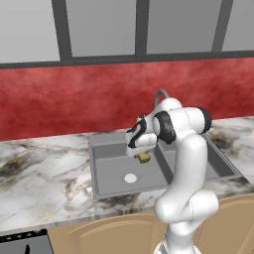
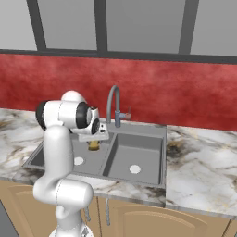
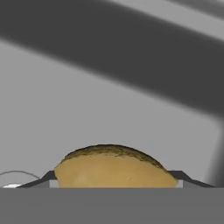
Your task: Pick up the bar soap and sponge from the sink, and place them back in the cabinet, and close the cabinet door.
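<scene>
1. The 2 dark fingers (image 3: 46,178) were clamped on the chunky yellow-brown sponge (image 3: 114,168), one tip at each end of it in the hand view.
2. In the left base view the sponge (image 1: 143,157) hung just under the white hand, held above the floor of the grey double-basin sink (image 1: 106,173); the right base view showed the sponge (image 2: 93,146) likewise under the hand, over the sink (image 2: 139,152).
3. The sponge's upper edge carried a darker brownish, speckled face, and its body below was a smoother yellow-tan.
4. A white round drain disc (image 1: 130,177) lay on the floor of the basin below the held sponge and apart from it; from the right, 1 disc (image 2: 78,161) sat in the basin under the hand and another (image 2: 134,169) in the neighbouring basin.
5. The tall grey gooseneck faucet (image 2: 113,104) rose at the back rim of the sink, just behind the hand.
6. The sink was set into a white-and-grey marbled countertop (image 1: 39,173), with a red wall (image 1: 74,99) behind it.
</scene>
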Motion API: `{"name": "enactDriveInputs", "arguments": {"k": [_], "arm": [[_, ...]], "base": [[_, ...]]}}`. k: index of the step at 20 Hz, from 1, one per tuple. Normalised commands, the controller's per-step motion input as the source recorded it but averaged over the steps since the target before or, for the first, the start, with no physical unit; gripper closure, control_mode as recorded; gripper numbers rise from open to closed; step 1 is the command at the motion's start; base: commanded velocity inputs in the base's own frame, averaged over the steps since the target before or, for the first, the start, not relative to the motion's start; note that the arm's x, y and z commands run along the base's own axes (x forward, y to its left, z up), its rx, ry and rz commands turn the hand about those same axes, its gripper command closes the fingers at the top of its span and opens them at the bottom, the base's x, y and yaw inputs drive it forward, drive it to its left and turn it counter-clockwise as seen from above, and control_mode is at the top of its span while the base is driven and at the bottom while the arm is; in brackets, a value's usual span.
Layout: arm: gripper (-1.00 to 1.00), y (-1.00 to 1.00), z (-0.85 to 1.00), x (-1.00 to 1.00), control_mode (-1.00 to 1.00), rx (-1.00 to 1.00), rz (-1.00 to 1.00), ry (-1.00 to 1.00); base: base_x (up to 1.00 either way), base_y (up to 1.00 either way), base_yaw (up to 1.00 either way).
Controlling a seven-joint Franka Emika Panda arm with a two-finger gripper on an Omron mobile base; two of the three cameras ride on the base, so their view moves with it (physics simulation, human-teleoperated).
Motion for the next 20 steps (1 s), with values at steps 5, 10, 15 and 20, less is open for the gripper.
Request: {"name": "enactDriveInputs", "arguments": {"k": [5,10,15,20], "arm": [[1.0,0.08,0.25,-0.18,-1.0,0.0,-0.01,0.0],[1.0,0.0,0.36,-0.26,-1.0,0.0,0.0,0.0],[1.0,0.0,0.35,-0.25,-1.0,0.0,-0.01,0.0],[1.0,0.0,0.34,-0.15,-1.0,0.0,-0.02,0.0]], "base": [[0.0,0.0,0.0],[0.0,0.0,0.0],[0.0,0.0,0.0],[0.0,0.0,0.0]]}}
